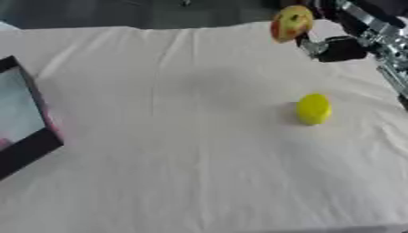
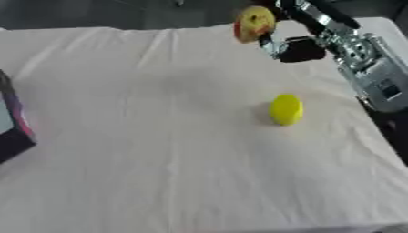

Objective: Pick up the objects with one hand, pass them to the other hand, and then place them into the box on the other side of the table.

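A red-and-yellow apple (image 1: 292,22) hangs above the far right part of the table, and my right hand (image 1: 341,48) is curled on it from the right. The black-and-silver arm comes in from the upper right corner. A round yellow block with a flat face lies on the cloth right of centre, nearer to me than the hand and apart from it. The dark-rimmed box (image 1: 36,146) sits at the table's left edge, cut off by the picture; its inside looks pale. My left hand shows in neither view.
A cream cloth (image 1: 183,150) with soft creases covers the table. The table's far edge runs along the top of the view, with dark floor beyond, and its right edge (image 2: 382,136) drops off just past the arm.
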Controlling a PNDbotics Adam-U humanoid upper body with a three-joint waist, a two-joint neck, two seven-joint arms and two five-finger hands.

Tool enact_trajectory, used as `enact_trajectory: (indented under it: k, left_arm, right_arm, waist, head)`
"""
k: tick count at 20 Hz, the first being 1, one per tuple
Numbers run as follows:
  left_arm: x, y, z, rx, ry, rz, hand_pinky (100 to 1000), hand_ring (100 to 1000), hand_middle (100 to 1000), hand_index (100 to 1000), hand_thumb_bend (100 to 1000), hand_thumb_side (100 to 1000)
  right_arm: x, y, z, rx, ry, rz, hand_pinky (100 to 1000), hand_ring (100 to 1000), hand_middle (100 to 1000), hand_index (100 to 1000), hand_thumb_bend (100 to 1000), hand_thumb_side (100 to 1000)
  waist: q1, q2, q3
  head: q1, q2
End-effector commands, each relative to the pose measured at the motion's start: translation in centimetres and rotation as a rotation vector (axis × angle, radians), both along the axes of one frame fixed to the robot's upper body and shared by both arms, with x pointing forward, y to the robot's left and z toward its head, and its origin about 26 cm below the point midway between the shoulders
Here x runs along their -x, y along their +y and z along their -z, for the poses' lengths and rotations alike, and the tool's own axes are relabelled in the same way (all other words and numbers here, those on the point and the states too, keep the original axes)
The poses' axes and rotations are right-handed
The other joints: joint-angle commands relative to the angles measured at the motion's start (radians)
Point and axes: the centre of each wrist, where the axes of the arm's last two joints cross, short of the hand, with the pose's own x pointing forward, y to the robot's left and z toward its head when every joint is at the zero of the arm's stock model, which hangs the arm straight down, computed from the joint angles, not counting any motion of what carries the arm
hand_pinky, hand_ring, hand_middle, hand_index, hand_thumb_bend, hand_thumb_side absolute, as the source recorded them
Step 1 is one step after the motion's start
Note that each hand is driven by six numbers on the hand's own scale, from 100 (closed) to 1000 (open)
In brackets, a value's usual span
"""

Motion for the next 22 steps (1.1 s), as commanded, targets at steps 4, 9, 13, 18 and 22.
enact_trajectory:
  k: [4,9,13,18,22]
  left_arm:
    - [0.4,-4.1,-3.4,-0.130,-0.030,0.165,862,790,775,798,332,622]
    - [0.5,-8.2,-4.3,-0.224,-0.008,0.309,856,793,776,801,346,629]
    - [0.7,-11.3,-4.7,-0.286,0.012,0.404,857,795,777,802,347,640]
    - [0.7,-15.0,-4.4,-0.340,0.058,0.507,857,794,776,802,340,666]
    - [0.9,-17.8,-4.1,-0.367,0.081,0.570,858,794,778,805,336,670]
  right_arm:
    - [-1.1,1.8,-0.1,-0.022,-0.012,-0.043,854,770,423,404,100,100]
    - [-1.8,3.0,0.6,-0.038,-0.012,-0.059,858,770,422,403,100,100]
    - [-2.3,3.8,0.9,-0.043,-0.013,-0.067,858,770,421,402,100,100]
    - [-2.9,4.9,1.4,-0.057,-0.002,-0.080,859,770,420,400,100,100]
    - [-3.2,6.0,1.7,-0.059,0.006,-0.103,858,770,418,398,100,100]
  waist:
    - [0.008,-0.031,0.016]
    - [0.013,-0.030,0.031]
    - [0.017,-0.028,0.045]
    - [0.022,-0.026,0.059]
    - [0.023,-0.023,0.064]
  head:
    - [-0.013,0.005]
    - [-0.027,0.006]
    - [-0.040,0.005]
    - [-0.051,0.004]
    - [-0.054,0.002]
